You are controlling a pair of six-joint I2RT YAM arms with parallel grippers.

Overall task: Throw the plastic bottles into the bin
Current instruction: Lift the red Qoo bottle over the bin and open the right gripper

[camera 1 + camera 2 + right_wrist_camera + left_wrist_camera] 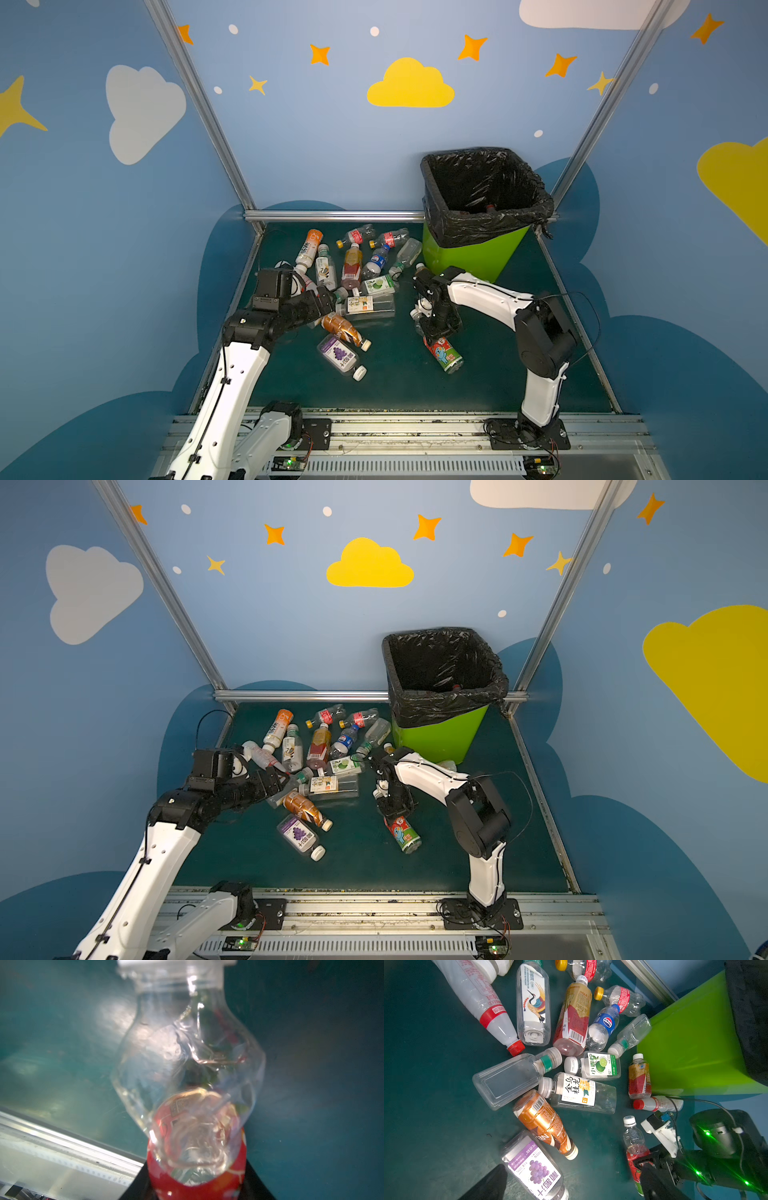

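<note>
Several plastic bottles (353,270) (320,750) lie in a heap on the dark green floor, left of the bin (469,257) (436,739) (691,1047). My right gripper (432,332) (392,812) (197,1188) is shut on a red-and-green labelled bottle (444,354) (404,833) (187,1064) with a clear dented neck and white cap, low over the floor. My left gripper (328,298) (282,778) (571,1188) stands open at the heap's near-left edge. A purple grape-label bottle (340,357) (533,1167) shows between its fingers in the left wrist view.
An orange-brown bottle (340,328) lies beside the purple one. Two small bottles (639,1078) (658,1103) rest at the bin's foot. A bottle (490,206) shows inside the black liner. An aluminium rail (332,215) bounds the back and a metal track (415,428) the front.
</note>
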